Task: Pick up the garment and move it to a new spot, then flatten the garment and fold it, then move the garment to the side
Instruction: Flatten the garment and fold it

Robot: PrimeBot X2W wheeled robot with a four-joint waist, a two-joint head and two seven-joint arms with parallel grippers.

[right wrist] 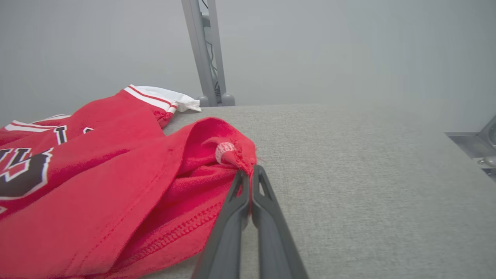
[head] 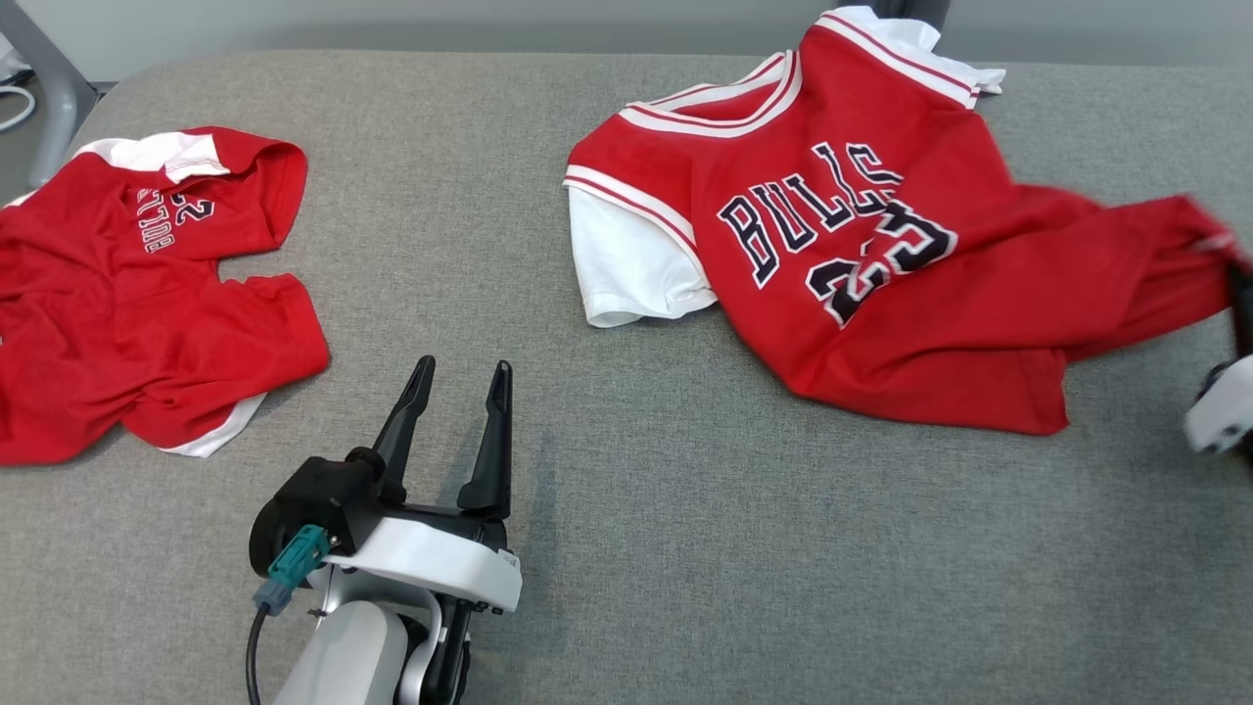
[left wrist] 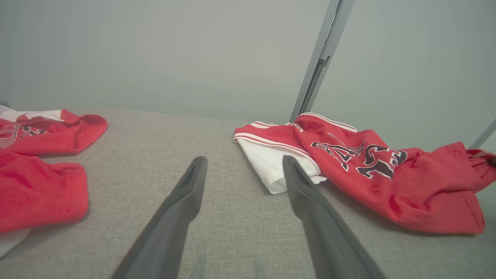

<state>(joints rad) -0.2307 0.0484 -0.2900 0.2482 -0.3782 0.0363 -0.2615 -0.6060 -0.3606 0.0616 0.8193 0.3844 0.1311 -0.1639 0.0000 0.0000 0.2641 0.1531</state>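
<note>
The garment (head: pixel 861 245) is a red jersey with white sleeves and dark lettering, lying rumpled across the right half of the grey table (head: pixel 685 548). It also lies at the right of the left wrist view (left wrist: pixel 368 170). My right gripper (right wrist: pixel 248 172) is shut on the garment's (right wrist: pixel 97 186) lower hem corner, which bunches above the fingertips. In the head view that gripper (head: pixel 1235 274) sits at the far right edge, pinching the stretched hem. My left gripper (head: pixel 460 377) stands open over bare table, left of the garment's white sleeve (head: pixel 626 259), with nothing between its fingers (left wrist: pixel 186 201).
A second red and white shirt (head: pixel 137 294) lies crumpled at the table's left edge, also seen in the left wrist view as a red shirt (left wrist: pixel 38 170). A grey metal post (right wrist: pixel 205 50) rises behind the table's far edge.
</note>
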